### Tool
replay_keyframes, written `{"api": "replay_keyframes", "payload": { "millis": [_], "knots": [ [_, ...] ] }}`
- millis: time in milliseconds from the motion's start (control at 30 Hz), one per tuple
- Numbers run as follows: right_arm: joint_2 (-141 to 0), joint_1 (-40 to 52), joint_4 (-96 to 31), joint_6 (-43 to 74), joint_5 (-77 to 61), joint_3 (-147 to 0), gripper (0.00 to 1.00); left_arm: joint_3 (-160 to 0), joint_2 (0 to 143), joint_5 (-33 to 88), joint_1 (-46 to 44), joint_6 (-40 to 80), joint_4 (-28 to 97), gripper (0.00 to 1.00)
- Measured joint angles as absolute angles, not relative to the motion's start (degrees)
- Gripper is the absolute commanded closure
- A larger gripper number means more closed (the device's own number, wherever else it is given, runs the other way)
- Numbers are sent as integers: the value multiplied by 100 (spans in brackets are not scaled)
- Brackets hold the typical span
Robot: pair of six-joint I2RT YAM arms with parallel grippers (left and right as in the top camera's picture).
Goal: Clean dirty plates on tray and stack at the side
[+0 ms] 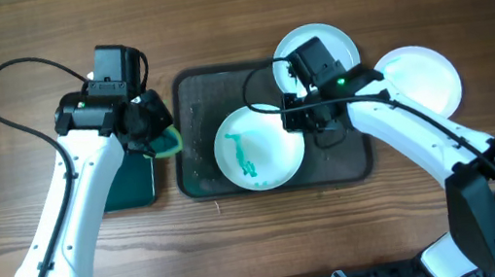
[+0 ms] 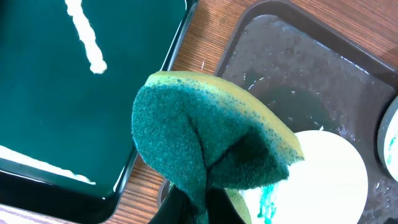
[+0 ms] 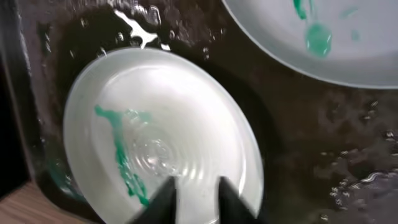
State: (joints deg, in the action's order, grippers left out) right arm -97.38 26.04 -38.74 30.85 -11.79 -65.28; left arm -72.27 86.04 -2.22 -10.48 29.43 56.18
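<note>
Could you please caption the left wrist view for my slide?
Sponge held over the gap between black tray and wet grey tray.

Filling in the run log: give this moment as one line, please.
left claw: shut on sponge, at tray edge | right claw: open over smeared plate | pale plate: on table

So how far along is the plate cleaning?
The clean-looking plate sits off the tray at the right, no smears showing: apparently done. In hand: the left claw holds the sponge; the right claw hovers open over a smeared plate. Left: wiping that one and the second smeared plate, then stacking.
</note>
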Motion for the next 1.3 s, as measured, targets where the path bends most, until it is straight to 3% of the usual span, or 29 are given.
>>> {"api": "replay_keyframes", "payload": {
  "millis": [200,300,400,567,967,1133,1200,1300],
  "knots": [
    [-10488,2604,-4141,2571,-882,-6541,72,-7227,8604,-222,-1048,2943,5616,96],
    [-10818,2593,-4064,2486,-895,-6576,96,-7227,8604,-224,-1048,2943,5616,96],
    [-10833,2578,-3828,2497,-1142,-6584,96,-7227,8604,-224,-1048,2943,5616,96],
    [-10925,2703,-2526,3498,-1374,-6458,96,-7227,8650,-132,-1048,2943,5448,96],
    [-11091,2744,-2346,3883,-1649,-6455,96,-7227,11107,360,-2174,2912,4104,96],
    [-11096,2744,-2344,3883,-1656,-6455,96,-7319,11275,491,-2220,2257,4119,96],
    [-11096,2744,-2349,3883,-1656,-6455,96,-7321,11292,764,-2206,1546,4075,96],
    [-11096,2744,-2349,3883,-1671,-6455,96,-7317,11524,2764,-2246,285,3677,96]
  ]
}}
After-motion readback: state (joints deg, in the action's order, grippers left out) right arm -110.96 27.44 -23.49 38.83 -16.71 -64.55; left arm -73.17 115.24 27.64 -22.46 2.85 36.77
